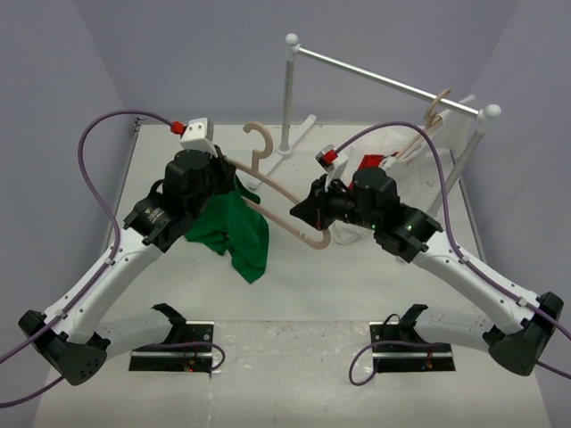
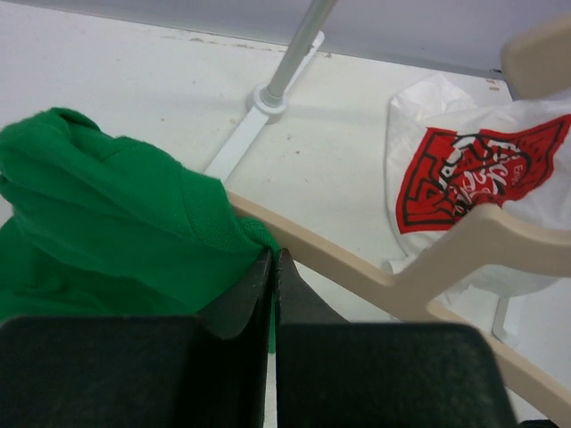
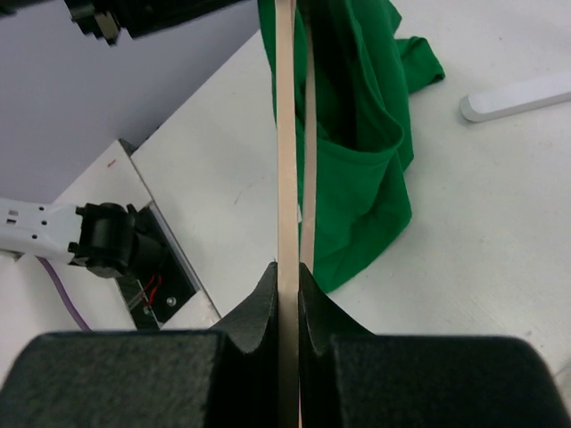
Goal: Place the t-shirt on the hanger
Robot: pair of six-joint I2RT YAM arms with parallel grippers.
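**Shirt at one hanger end, not yet on**

The white tabletop point(image 1: 357, 285) carries the rack point(image 1: 290, 89) at its far side. A white garment point(image 2: 473, 187) with a red print hangs from the rack's bar on a hanger of its own, and it has no part in this job.

On the near side of the rack's left post, the green shirt point(image 1: 236, 227) sags in a bunch. Its upper part is lifted and the rest trails onto the tabletop.

The hanger point(image 1: 277, 192) is held in the air just in front of that post, tilted, with its hook toward the rack. One arm of it reaches into the shirt's raised folds. The other arm and the hook are bare.

The right claw point(image 3: 287, 285) is clamped on the hanger's wood at the end farther from the post. The left claw point(image 2: 273, 285) has its fingers pressed together on green cloth, right beside the hanger's arm.

I'd judge the job well short of half done. One shoulder is only started, the neck hole isn't over the hook, and the second shoulder hasn't been touched.
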